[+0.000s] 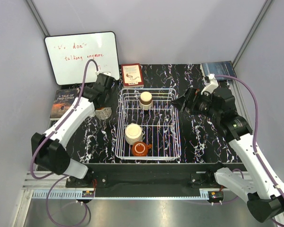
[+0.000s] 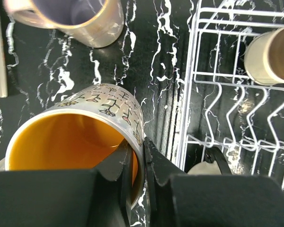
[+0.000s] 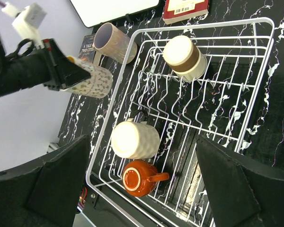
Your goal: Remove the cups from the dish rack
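Note:
The white wire dish rack (image 1: 176,137) holds three cups: a cream mug with a brown band (image 1: 145,100) at the back, a cream mug (image 1: 133,134) and a squat orange-red mug (image 1: 140,149) at the front. My left gripper (image 1: 103,107) is shut on the rim of the speckled grey-white mug (image 2: 97,118), one finger inside and one outside, just left of the rack. The pale pink mug (image 3: 114,43) stands on the table behind it. My right gripper (image 1: 180,101) is open and empty, over the rack's right side.
A whiteboard (image 1: 83,54) leans at the back left, a red book (image 1: 132,74) lies behind the rack, a dark book (image 1: 64,101) at the left edge, a blue book (image 1: 217,69) at the back right. Grey walls enclose the table.

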`<state>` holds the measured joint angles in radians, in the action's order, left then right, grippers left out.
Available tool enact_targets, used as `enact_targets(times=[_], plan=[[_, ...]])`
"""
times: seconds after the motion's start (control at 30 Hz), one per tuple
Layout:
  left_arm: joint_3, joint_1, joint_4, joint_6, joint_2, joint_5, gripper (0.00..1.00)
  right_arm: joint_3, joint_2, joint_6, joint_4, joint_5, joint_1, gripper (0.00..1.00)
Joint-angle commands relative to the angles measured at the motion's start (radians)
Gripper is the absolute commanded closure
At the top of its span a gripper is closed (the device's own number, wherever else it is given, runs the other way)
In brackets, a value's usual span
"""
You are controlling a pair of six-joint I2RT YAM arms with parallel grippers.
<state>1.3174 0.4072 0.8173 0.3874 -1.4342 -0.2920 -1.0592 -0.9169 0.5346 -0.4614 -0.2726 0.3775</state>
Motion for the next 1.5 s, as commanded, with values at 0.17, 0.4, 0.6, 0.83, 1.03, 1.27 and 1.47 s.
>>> enact_targets(times=[0.17,0.4,0.6,0.83,1.03,1.27,1.47], plan=[[0.098,-0.074,-0.073,-0.091,-0.133,0.123,1.0,0.028,0.012,-0.05,-0.003,0.035,0.02,0.0],[0.141,-0.131,-0.092,-0.093,-0.236,0.14,1.0,0.024,0.001,-0.079,-0.005,0.061,0.041,0.0],[0.183,-0.174,-0.096,-0.094,-0.31,0.165,1.0,0.004,-0.022,-0.087,-0.008,0.062,0.054,0.0],[0.169,-0.2,-0.101,-0.093,-0.351,0.185,1.0,-0.007,-0.031,-0.105,-0.023,0.084,0.069,0.01],[0.134,-0.206,-0.119,-0.085,-0.377,0.192,1.0,-0.008,-0.036,-0.108,-0.026,0.087,0.072,0.0],[0.111,-0.205,-0.116,-0.065,-0.378,0.175,0.94,-0.004,-0.045,-0.107,-0.026,0.087,0.072,0.0],[0.115,-0.206,-0.106,-0.061,-0.344,0.165,0.74,-0.007,-0.056,-0.108,-0.026,0.089,0.072,0.0]])
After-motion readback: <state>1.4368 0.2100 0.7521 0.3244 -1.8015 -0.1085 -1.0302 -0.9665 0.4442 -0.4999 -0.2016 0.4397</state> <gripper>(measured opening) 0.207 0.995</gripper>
